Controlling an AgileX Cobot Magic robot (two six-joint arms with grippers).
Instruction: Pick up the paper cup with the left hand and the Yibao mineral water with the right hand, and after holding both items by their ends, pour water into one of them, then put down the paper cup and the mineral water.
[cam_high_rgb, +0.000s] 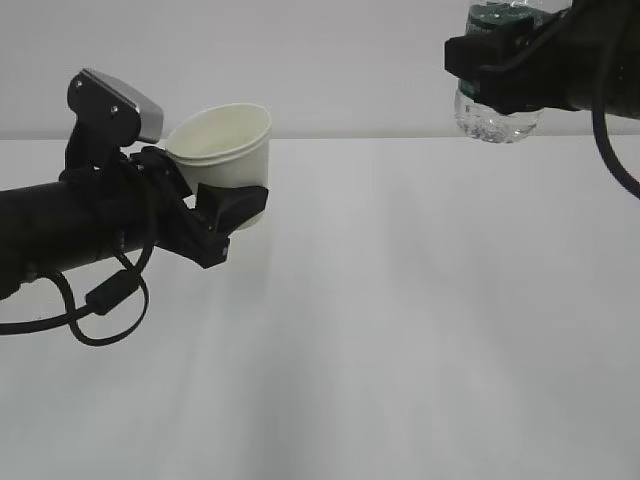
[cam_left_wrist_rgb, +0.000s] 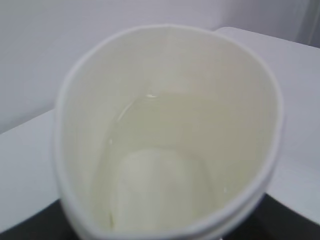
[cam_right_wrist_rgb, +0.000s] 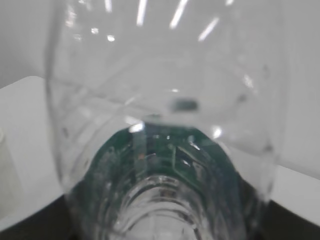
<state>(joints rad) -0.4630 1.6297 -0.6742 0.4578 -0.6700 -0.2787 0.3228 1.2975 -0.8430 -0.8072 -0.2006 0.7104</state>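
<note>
My left gripper (cam_high_rgb: 236, 206) is shut on the lower part of the cream-white paper cup (cam_high_rgb: 225, 145) and holds it above the table, mouth up and leaning a little to the left. The left wrist view looks down into the paper cup (cam_left_wrist_rgb: 165, 140); a thin line of clear water shows inside, and a black finger (cam_left_wrist_rgb: 30, 227) peeks out below the rim. At the top right, my right gripper (cam_high_rgb: 500, 72) is shut on the Yibao mineral water (cam_high_rgb: 497, 122) and holds it high, with its clear rounded base hanging below the jaws. The right wrist view is filled by the Yibao mineral water (cam_right_wrist_rgb: 160, 150) and its green label.
The white table (cam_high_rgb: 400, 320) spreads under both arms, with its back edge against a pale wall. A black cable loop (cam_high_rgb: 110, 310) hangs beneath the left arm.
</note>
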